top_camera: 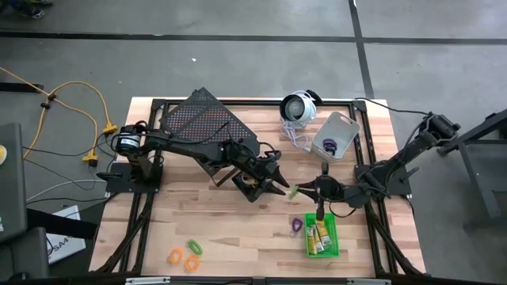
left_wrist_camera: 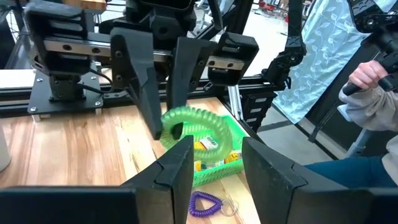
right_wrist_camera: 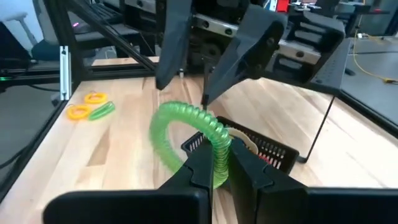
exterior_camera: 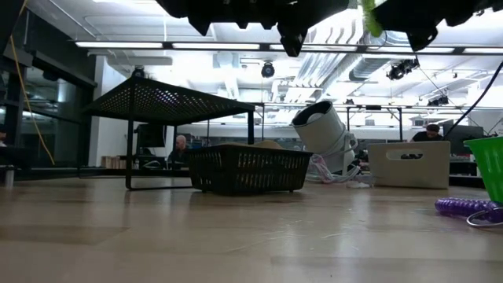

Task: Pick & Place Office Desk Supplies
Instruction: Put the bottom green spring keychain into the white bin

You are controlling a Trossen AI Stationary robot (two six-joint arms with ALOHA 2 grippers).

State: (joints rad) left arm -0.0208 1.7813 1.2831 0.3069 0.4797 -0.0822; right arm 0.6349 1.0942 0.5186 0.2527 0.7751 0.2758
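Robotics lab: concrete floor (top_camera: 238, 63), ceiling strip lights (exterior_camera: 189, 45), seated people (exterior_camera: 181, 145).

A black mesh basket (exterior_camera: 249, 169) sits mid-frame on the wooden counter (exterior_camera: 196, 236). A mesh rack (exterior_camera: 169, 102) stands behind it at left. At right lie a grey bin (exterior_camera: 409, 164), a purple coil (exterior_camera: 468, 207) and a green bin's edge (exterior_camera: 491, 165).
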